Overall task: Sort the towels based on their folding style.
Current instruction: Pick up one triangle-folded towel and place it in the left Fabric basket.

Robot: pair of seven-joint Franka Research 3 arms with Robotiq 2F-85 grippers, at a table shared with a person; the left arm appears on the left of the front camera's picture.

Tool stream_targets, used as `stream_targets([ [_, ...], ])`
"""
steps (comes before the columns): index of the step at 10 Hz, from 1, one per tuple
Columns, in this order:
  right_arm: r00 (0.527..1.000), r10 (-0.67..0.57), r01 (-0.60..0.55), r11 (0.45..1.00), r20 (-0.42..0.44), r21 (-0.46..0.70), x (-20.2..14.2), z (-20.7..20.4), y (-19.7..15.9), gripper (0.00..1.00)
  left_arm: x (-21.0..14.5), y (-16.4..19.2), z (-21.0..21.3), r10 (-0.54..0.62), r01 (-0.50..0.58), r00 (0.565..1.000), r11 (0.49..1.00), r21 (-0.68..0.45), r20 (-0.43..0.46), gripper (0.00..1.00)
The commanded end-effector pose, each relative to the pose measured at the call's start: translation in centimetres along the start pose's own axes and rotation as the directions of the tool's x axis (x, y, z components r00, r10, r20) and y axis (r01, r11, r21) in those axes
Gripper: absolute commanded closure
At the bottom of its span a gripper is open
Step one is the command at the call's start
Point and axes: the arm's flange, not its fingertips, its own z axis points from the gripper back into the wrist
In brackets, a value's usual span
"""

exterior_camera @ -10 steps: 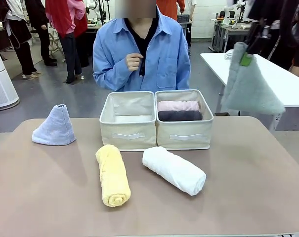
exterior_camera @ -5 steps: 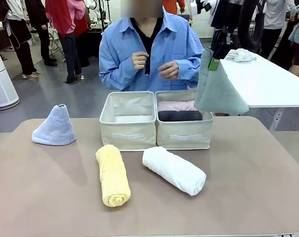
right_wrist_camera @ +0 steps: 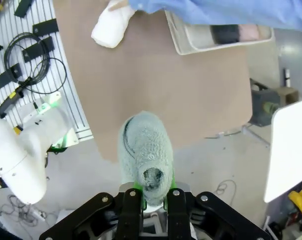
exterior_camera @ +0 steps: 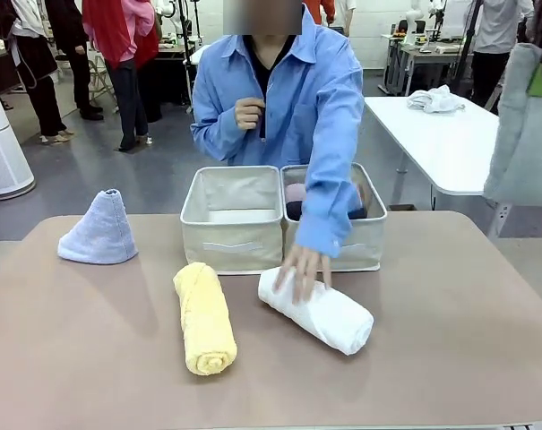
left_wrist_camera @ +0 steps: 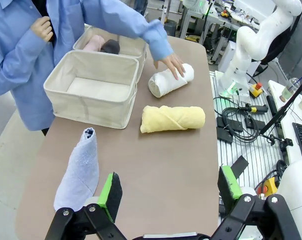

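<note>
Front view first: the person's hand (exterior_camera: 302, 267) lies flat, fingers spread, on the white rolled terry towel (exterior_camera: 329, 318), resting on it rather than gripping. That roll lies on the brown table (exterior_camera: 450, 358) just in front of the right beige fabric bin (exterior_camera: 365, 246). The person's other hand (exterior_camera: 245, 113) is loosely clenched at the chest. The yellow rolled terry towel (exterior_camera: 205, 318) lies left of the white one, in front of the left beige fabric bin (exterior_camera: 232, 224). The lavender-blue terry cone (exterior_camera: 100, 231) stands far left. The pale grey-green terry cone (exterior_camera: 521, 134) hangs in the air at the right edge.

Left wrist view: the left gripper (left_wrist_camera: 169, 190) has its jaws wide apart and free, with the lavender-blue cone just beside one pad. The pink rolled towel (left_wrist_camera: 93, 44) and dark grey rolled towel (left_wrist_camera: 111, 46) lie side by side in the farther bin.

Right wrist view: the right gripper (right_wrist_camera: 152, 192) is clamped on the narrow end of the grey-green cone, high over the table's corner.
</note>
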Motion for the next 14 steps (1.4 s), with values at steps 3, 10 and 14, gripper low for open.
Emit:
stream_targets([
  [3, 0.998, 0.043, -0.043, 0.999, 0.034, -0.016, 1.9, -2.8, -1.7, 0.83, 0.2, -0.1, 0.0, 0.000, 0.000, 1.000, 1.000, 0.010, 0.005, 0.00],
  [10, 0.997, 0.041, -0.040, 0.999, 0.062, -0.019, 2.2, -3.0, -1.8, 0.83, 0.2, -0.1, 0.0, 0.000, 0.000, 1.000, 1.000, 0.010, 0.005, 0.00],
  [14, 0.993, 0.066, -0.063, 0.998, 0.095, -0.031, 3.5, -2.4, -2.2, 0.83, 0.2, -0.1, 0.0, 0.000, 0.000, 1.000, 1.000, 0.010, 0.005, 0.00],
])
